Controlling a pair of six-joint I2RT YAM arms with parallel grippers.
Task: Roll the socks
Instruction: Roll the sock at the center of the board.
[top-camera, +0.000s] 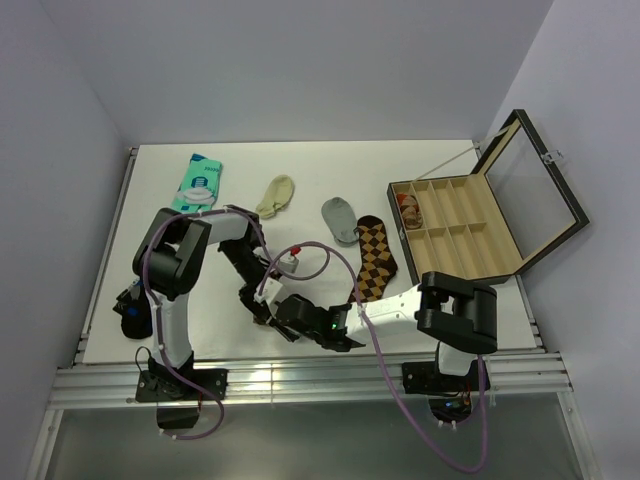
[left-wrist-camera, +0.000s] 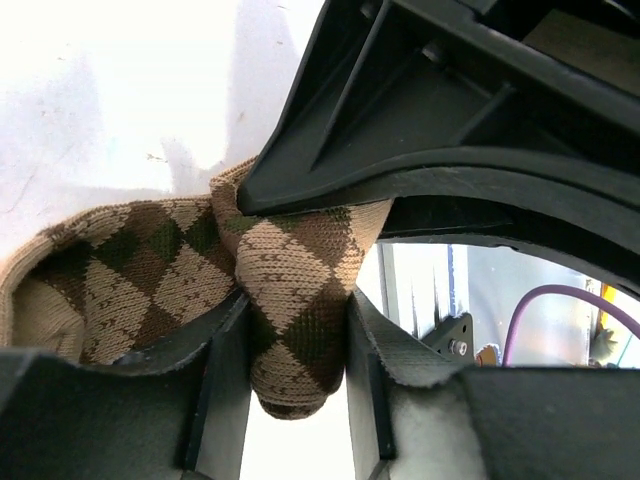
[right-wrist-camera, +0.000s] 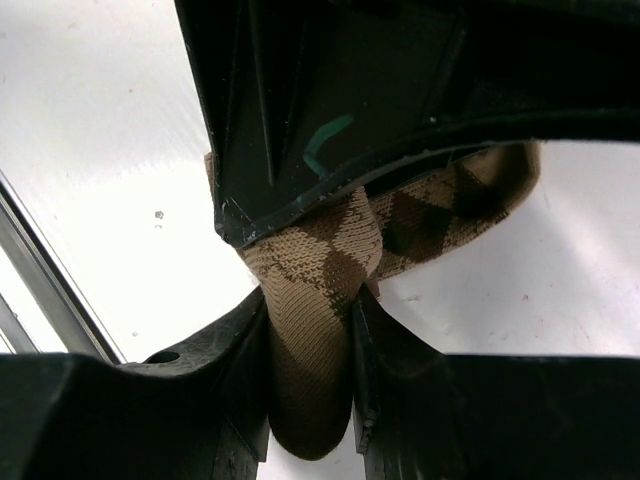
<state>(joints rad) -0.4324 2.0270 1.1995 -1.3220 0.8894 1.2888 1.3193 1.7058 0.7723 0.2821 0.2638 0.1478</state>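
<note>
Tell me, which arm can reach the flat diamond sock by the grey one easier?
Right, probably. The flat argyle sock lies on the right half, beside the right arm; the left claw sits farther. Both it and the right claw are pinching argyle fabric, so one must let go.

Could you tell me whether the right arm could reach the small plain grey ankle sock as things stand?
Probably not yet: the right gripper is shut on a brown-and-tan argyle knit sock that the left gripper also pinches. Once released, the way to the grey ankle sock looks open.
</note>
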